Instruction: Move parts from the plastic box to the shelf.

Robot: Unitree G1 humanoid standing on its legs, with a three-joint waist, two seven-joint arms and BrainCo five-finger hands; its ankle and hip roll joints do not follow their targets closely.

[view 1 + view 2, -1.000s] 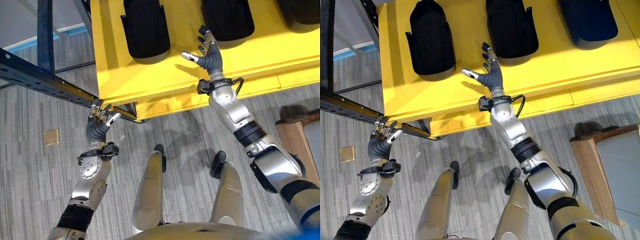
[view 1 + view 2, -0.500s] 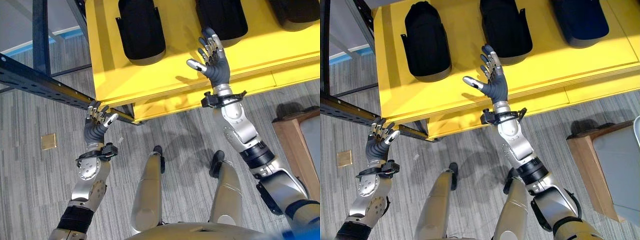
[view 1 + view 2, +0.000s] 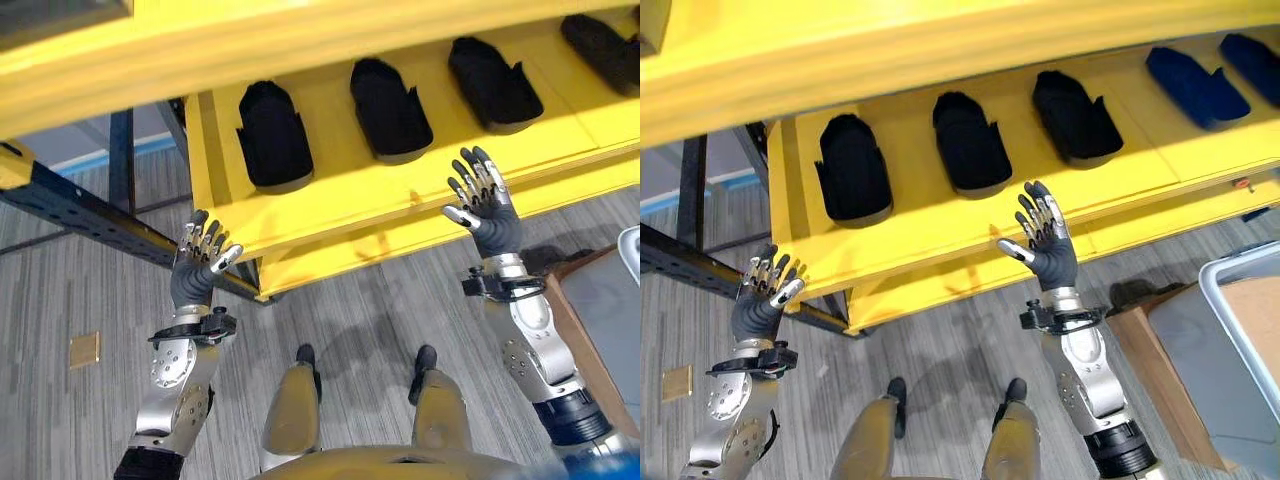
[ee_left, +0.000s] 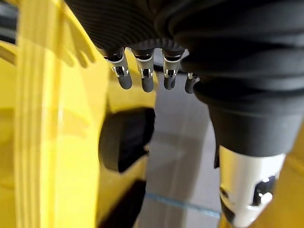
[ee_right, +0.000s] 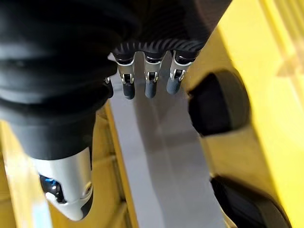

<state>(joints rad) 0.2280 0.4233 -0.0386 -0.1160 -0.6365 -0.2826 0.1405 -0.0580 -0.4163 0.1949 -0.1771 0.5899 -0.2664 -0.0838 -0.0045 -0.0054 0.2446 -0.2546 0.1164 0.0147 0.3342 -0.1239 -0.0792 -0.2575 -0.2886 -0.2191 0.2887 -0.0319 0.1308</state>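
Lying in a row across the upper frame, black parts (image 3: 272,137) rest on the yellow shelf (image 3: 330,205), long axes running front-to-back; left hand (image 3: 197,268) and right hand (image 3: 485,205) hover empty, fingers spread.

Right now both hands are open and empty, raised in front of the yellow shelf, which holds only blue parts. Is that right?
Not quite. The yellow shelf holds mostly black parts, with blue parts at its right end, as the right eye view shows. The left hand and right hand are open and empty.

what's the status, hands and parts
Left hand open, empty. Right hand open, empty. Dark parts already on yellow shelf. Nothing in the way.
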